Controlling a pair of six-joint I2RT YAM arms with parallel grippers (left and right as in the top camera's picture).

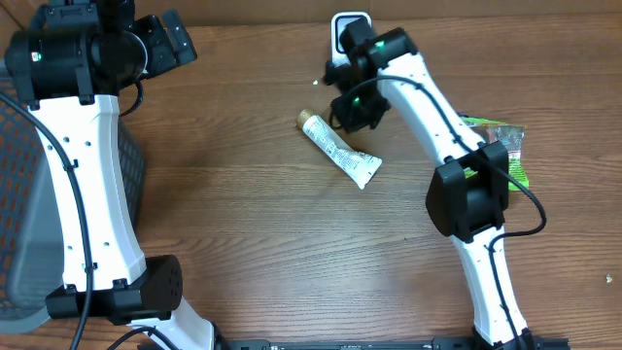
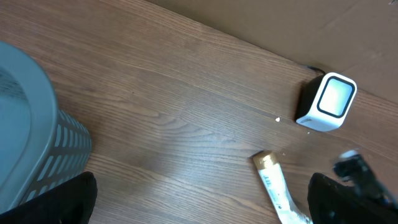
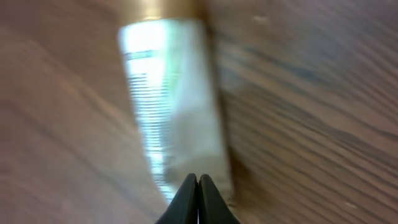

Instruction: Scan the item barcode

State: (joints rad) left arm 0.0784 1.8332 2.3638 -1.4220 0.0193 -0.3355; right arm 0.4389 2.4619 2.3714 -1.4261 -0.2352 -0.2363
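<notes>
Pincer on my left [image 2: 202, 206] stands wide and holds nothing, up by the far left corner of the counter [image 1: 233, 194], beside the grey basket [image 1: 19, 185] at the left edge. The tube [image 1: 338, 149] lies flat near the middle of the counter, slantwise, with its gold cap [image 1: 306, 119] toward the far left and its flat crimped end toward the near right. The scanner [image 1: 350, 27] stands at the far edge, just beyond the cap, its pale window tilted up. My right pincer [image 3: 198, 182] hangs just to the right of the tube's cap with its tips pressed together and nothing between them. The wrist view is blurred, so I cannot tell whether the tips touch the tube. A green packet [image 1: 507, 146] lies toward the right edge.

I judge the tube light, soft in the body and glossy, so it may slide or dent under a hard pinch. The shoulder just below the cap looks stiffest, so I would open up and take it across its width there. I cannot see the barcode, so I cannot say which face to leave uncovered.
</notes>
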